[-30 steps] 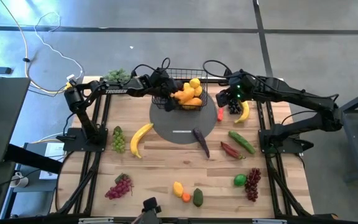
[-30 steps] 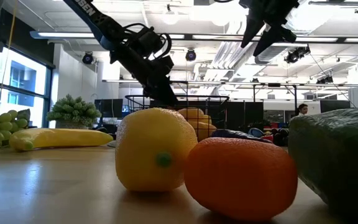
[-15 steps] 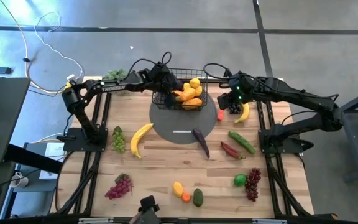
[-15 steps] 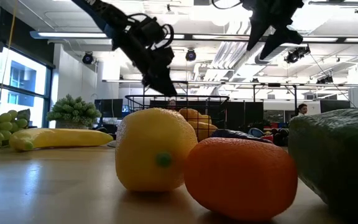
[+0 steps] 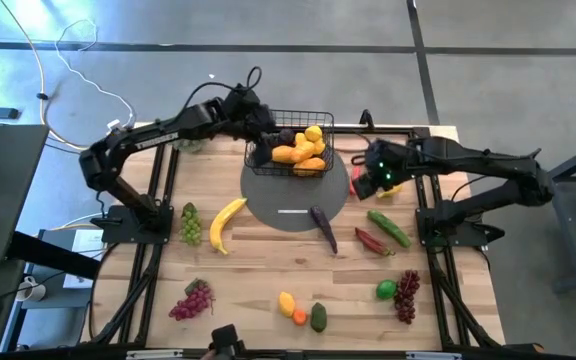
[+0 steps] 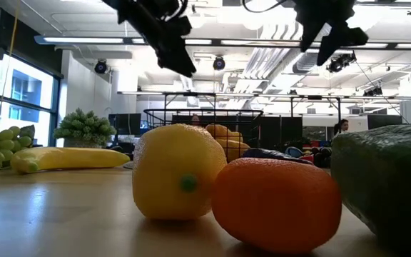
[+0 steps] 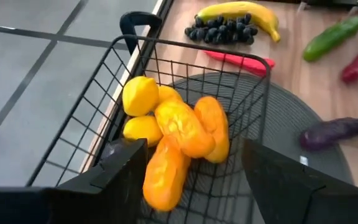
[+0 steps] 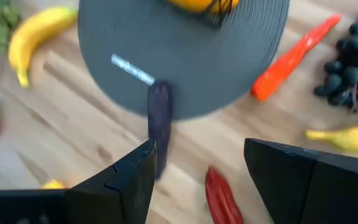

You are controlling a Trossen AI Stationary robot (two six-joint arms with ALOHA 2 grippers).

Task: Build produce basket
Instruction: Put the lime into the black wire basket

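At twelve o'clock on the surface [image 5: 148,270], the basket [image 5: 290,150] stands on the far part of a round dark mat [image 5: 298,205], already holding lemons [image 7: 140,95] and orange mangoes [image 7: 185,127]; it seems set there so both arms can reach it. The left hand [image 7: 188,177] hovers just above the basket's left side, fingers spread and holding nothing, judging by the bare gap over the mangoes. The right hand [image 8: 197,171] hangs at about two o'clock, above the mat's right edge, also spread and empty, with the red chili [image 8: 294,59], dark grapes [image 8: 353,68] and a banana [image 8: 347,137] nearby. An eggplant [image 5: 323,228] lies half on the mat at its five o'clock rim. Most remaining produce sits along the near edge and left side, so the middle of the boards offers free room for travel.
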